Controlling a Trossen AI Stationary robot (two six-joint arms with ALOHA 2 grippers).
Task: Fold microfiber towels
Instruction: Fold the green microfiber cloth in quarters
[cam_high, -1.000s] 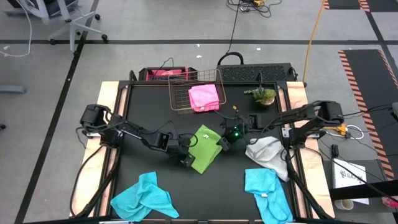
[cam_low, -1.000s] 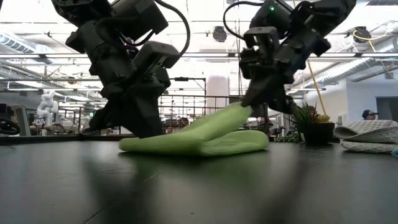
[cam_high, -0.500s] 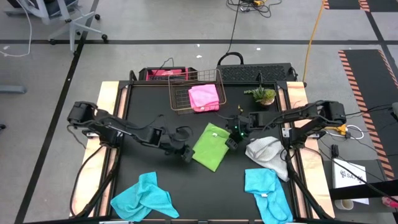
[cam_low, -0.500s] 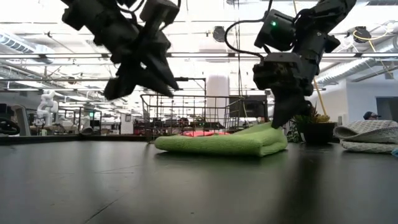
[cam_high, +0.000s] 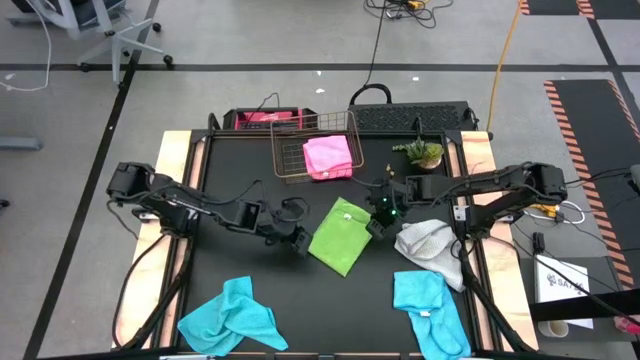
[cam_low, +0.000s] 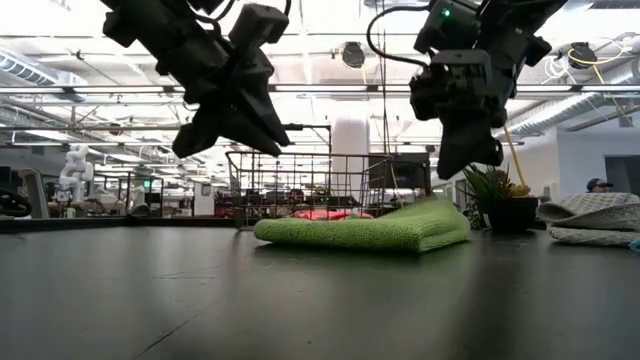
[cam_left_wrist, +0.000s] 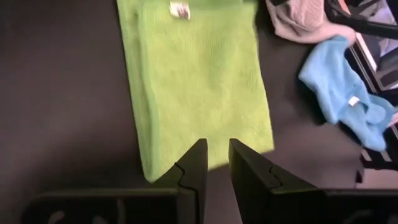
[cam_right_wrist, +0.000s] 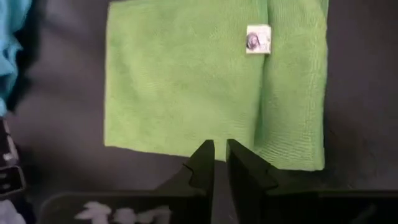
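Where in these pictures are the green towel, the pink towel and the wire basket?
green towel (cam_high: 338, 236): high view, middle of its folded top face.
pink towel (cam_high: 328, 157): high view, centre of the cloth.
wire basket (cam_high: 285, 150): high view, bare wire grid on its left side.
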